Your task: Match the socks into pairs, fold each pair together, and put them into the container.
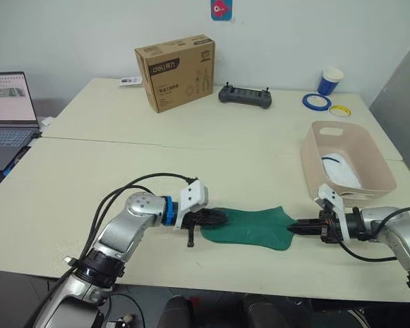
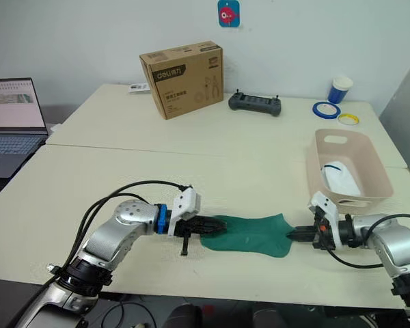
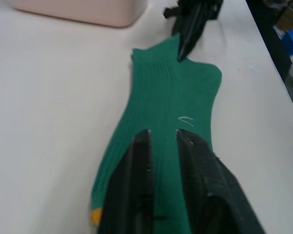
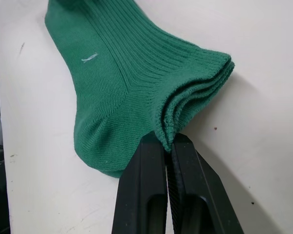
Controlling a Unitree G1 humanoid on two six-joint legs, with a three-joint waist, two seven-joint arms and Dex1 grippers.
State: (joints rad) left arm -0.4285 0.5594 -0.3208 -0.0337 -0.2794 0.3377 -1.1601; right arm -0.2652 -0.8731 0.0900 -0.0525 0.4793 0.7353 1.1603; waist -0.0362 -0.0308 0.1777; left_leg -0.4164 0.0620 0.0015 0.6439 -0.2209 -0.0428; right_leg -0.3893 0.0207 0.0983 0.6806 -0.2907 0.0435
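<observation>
Lying flat near the lower centre of the head views, the dark green socks (image 1: 249,229), stacked as one pair, stretch between both grippers on the pale tabletop (image 1: 123,171). Right gripper (image 1: 293,227), lower right of frame, is pinched closed on the pair's edge; right wrist view shows the ribbed layers bunched betw. its two black fingers (image 4: 146,195) w/ no gap left. Left gripper (image 1: 217,219), lower centre-left, lies over the opposite end of the pair; left wrist view shows its fingers (image 3: 132,195) slightly parted on top of the fabric, a strip of green visible betw. them, so spread a bit rather than clamped; a small yellow mark (image 3: 94,215) shows at the sock edge near the lower left of that view. Pink container (image 1: 379,157) sits at right of frame, just beyond the right gripper, w/ a white sock (image 1: 340,171) inside. Farther back, upper centre: brown cardboard box (image 1: 175,72), black controller (image 1: 245,96) beside it. Upper right: blue-white cup (image 1: 331,80), blue tape roll (image 1: 316,102), yellow tape roll (image 1: 339,110). Laptop (image 1: 7,116) at left edge, screen lit.
</observation>
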